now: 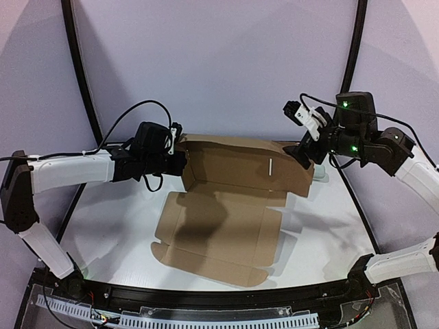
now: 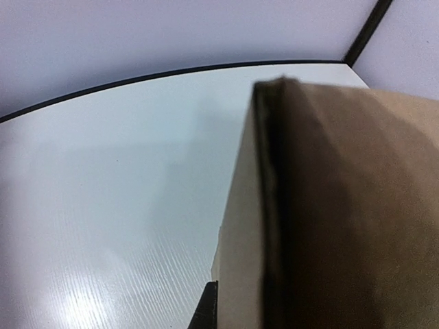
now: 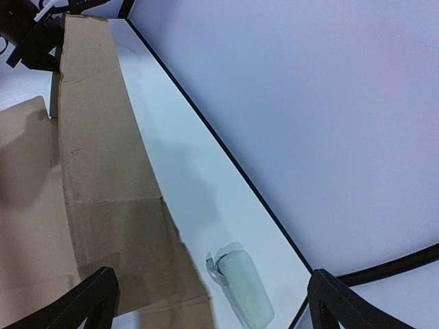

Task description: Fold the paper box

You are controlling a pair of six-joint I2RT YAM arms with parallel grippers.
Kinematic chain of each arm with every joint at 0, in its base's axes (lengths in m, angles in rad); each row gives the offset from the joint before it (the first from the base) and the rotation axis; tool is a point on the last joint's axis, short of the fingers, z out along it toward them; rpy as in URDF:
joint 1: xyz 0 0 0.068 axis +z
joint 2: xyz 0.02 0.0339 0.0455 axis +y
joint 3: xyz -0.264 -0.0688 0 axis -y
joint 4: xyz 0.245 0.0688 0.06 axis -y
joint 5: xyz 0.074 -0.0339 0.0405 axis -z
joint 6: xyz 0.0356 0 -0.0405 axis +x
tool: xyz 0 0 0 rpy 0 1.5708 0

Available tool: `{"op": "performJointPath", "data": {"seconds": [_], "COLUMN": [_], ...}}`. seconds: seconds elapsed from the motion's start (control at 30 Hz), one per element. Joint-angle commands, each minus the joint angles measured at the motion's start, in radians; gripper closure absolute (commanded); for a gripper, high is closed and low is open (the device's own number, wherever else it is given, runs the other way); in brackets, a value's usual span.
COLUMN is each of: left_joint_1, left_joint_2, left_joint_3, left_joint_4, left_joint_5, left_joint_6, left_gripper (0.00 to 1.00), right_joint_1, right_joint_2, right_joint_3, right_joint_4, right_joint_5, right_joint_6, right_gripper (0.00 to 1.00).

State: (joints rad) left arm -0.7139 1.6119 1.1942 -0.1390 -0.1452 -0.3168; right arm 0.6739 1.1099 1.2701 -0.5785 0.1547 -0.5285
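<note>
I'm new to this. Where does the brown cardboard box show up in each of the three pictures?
Top external: the paper box lies at centre, its far wall standing upright.
Left wrist: it fills the right half, with one corner seen close up.
Right wrist: it runs down the left side.
Shared landmark: the white table beneath it.

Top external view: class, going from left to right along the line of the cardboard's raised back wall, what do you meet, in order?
left gripper → paper box → right gripper
</note>
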Motion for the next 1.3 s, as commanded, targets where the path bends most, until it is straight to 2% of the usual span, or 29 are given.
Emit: {"op": "performJointPath", "data": {"seconds": [0.0, 0.2, 0.37, 0.43, 0.57, 0.73, 1.0, 1.1, 1.27], "left_joint_1": [0.002, 0.002, 0.002, 0.002, 0.002, 0.002, 0.001, 0.001, 0.001], "left_joint_2": [-0.062, -0.062, -0.051, -0.048, -0.045, -0.037, -0.009, -0.001, 0.003], "left_joint_3": [-0.012, -0.008, 0.002, 0.007, 0.015, 0.031, 0.076, 0.084, 0.097], "left_joint_4": [-0.013, -0.015, -0.023, -0.028, -0.03, -0.037, -0.073, -0.076, -0.08], "left_joint_5": [0.088, 0.119, 0.137, 0.172, 0.211, 0.231, 0.261, 0.266, 0.269], "left_joint_6": [0.039, 0.047, 0.05, 0.055, 0.055, 0.053, 0.066, 0.069, 0.062], "left_gripper": [0.99, 0.99, 0.99, 0.99, 0.99, 0.99, 0.99, 0.99, 0.99], "right_joint_1": [-0.005, -0.006, -0.005, -0.005, -0.005, 0.013, 0.118, 0.135, 0.145], "right_joint_2": [-0.03, -0.01, 0.022, 0.072, 0.229, 0.452, 0.767, 0.814, 0.833], "right_joint_3": [0.051, 0.063, 0.099, 0.163, 0.28, 0.472, 0.778, 0.828, 0.816], "right_joint_4": [-0.028, -0.094, 0.014, 0.085, 0.116, 0.087, 0.003, -0.008, -0.026], "right_joint_5": [0.012, -0.016, -0.061, -0.125, -0.241, -0.329, -0.222, -0.237, -0.254], "right_joint_6": [-0.054, -0.108, -0.076, 0.004, 0.129, 0.199, 0.218, 0.228, 0.22], "right_gripper": [0.01, 0.02, 0.02, 0.02, 0.02, 0.02, 0.02, 0.02, 0.02]}}
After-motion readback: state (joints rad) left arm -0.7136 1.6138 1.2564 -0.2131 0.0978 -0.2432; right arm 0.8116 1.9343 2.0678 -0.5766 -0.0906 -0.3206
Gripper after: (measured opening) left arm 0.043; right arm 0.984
